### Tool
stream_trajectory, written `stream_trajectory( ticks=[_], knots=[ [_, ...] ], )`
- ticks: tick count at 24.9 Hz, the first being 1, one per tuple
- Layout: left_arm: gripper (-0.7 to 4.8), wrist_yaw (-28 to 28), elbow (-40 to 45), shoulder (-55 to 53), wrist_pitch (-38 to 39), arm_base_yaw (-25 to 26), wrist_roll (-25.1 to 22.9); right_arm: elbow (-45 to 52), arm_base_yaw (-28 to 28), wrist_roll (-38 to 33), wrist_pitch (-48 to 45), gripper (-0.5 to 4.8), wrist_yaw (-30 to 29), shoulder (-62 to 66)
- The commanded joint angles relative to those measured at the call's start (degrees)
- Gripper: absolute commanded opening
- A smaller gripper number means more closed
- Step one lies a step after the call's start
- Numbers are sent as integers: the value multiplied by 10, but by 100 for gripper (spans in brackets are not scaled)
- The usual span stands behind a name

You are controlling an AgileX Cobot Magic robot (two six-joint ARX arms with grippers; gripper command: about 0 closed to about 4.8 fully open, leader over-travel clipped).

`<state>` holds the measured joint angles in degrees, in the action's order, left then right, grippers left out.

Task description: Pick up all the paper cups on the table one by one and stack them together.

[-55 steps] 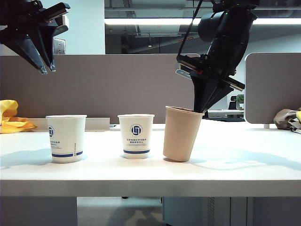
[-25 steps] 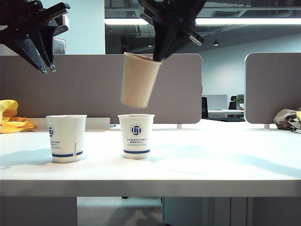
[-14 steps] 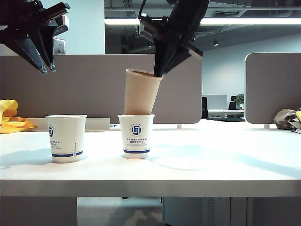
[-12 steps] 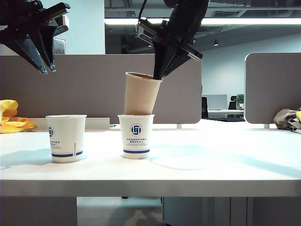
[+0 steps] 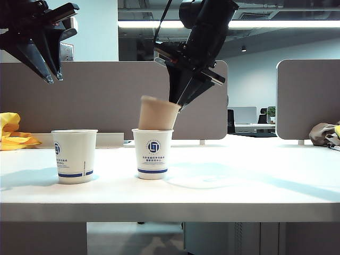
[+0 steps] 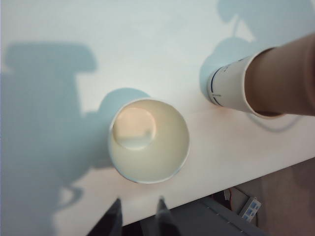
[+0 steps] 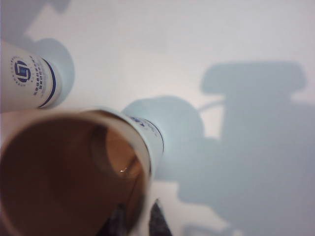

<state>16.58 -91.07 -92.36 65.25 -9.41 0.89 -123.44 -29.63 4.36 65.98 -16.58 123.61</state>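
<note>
A plain brown paper cup [image 5: 156, 114] sits nested in the middle white logo cup [image 5: 152, 154] on the table [image 5: 255, 180], leaning slightly. My right gripper [image 5: 180, 102] is at its rim. In the right wrist view one finger is inside the brown cup [image 7: 64, 172] and one outside, apart, so the gripper [image 7: 139, 216] is open. The other white cup [image 5: 74, 155] stands alone to the left. My left gripper [image 5: 51, 78] hangs high above it, open and empty. In the left wrist view, that gripper [image 6: 139, 216] looks down into this cup [image 6: 147, 140].
Grey partition panels [image 5: 106, 95] run behind the table. A yellow cloth [image 5: 13, 133] lies at the far left and a bundle of fabric [image 5: 326, 133] at the far right. The table's front edge runs just ahead of the cups.
The right gripper carried the brown cup from the right, over the middle white cup and down into it. The cup now sits deeper and the fingers have parted. The left arm stayed still.
</note>
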Motion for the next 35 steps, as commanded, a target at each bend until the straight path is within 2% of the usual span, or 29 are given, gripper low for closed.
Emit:
stream_trajectory(
  ticks=[1,10,17,23,30,35],
  knots=[
    [93,24,-1,-3,-8,0,-2,-3,-1,2,-2,127,-3,-2],
    [93,28,9,-13,-6,0,0,-35,-1,1,34,127,-27,-4],
    [93,27,33,-33,-9,0,2,-172,-1,1,60,127,-1,-4],
    [93,17,35,-60,-12,0,2,-230,-2,1,94,127,0,-4],
    [93,9,35,-83,-15,0,2,-233,-2,1,99,127,-1,-8],
    [94,-26,35,-86,-20,0,2,-233,-2,1,95,127,-2,-8]
  ],
)
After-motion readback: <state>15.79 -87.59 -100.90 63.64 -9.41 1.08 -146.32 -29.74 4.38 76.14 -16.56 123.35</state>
